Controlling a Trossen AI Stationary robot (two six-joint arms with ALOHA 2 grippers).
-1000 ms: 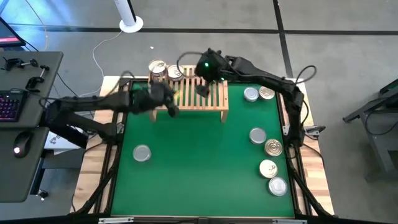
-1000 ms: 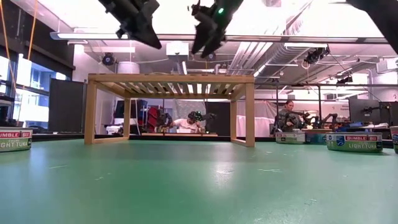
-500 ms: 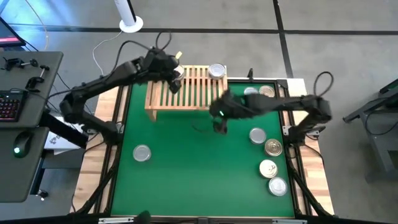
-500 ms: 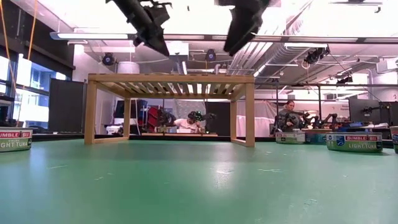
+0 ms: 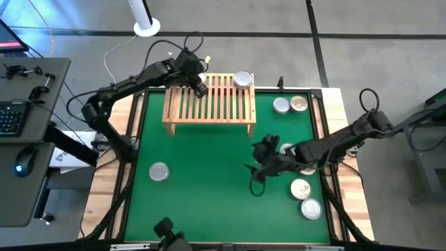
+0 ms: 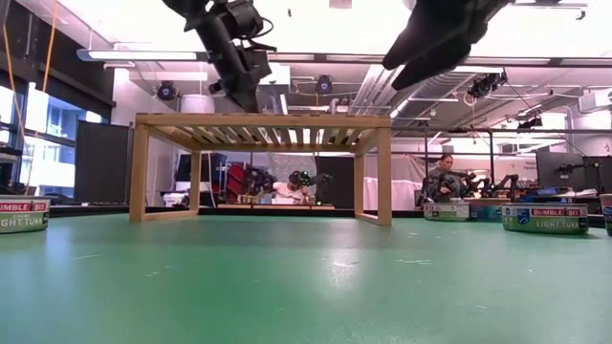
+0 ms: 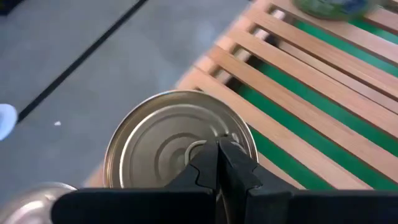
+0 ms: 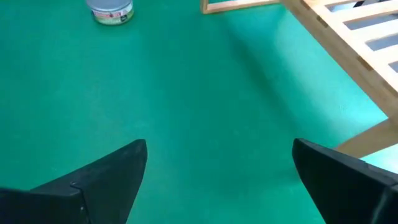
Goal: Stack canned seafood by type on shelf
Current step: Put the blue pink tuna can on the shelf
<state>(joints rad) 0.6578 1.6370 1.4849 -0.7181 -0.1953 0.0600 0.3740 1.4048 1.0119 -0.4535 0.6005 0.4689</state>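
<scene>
The light-wood shelf [image 5: 209,104] stands at the mat's far side. My left gripper [image 5: 198,85] is shut at the shelf's far left corner, just over a gold-lidded tin [image 7: 161,137] that stands on the slats. A second tin [image 7: 25,199] shows beside it. Another tin [image 5: 242,79] rests on the shelf's far right part. My right gripper [image 5: 258,171] hangs open above the green mat, right of centre, holding nothing. In the right wrist view its fingers [image 8: 106,177] stand wide apart over bare mat. My left gripper's [image 7: 217,152] shut fingertips [image 7: 239,171] come slanting down from above over the gold tin's lid, beside its pull tab [image 7: 196,148]. Whether they touch the lid, I cannot tell.
Loose tins stand on the mat: one near left [image 5: 159,171], two at the far right [image 5: 281,105] [image 5: 298,103], and several along the right edge [image 5: 300,188] [image 5: 310,208], partly under my right arm. Open mat lies between the shelf and the near edge.
My right arm has left the shelf top and swung toward the table's near right, now well above the mat. A tin shows on the shelf's far right part, where that arm stood. My left gripper has moved from the shelf's near left side to its far left corner.
</scene>
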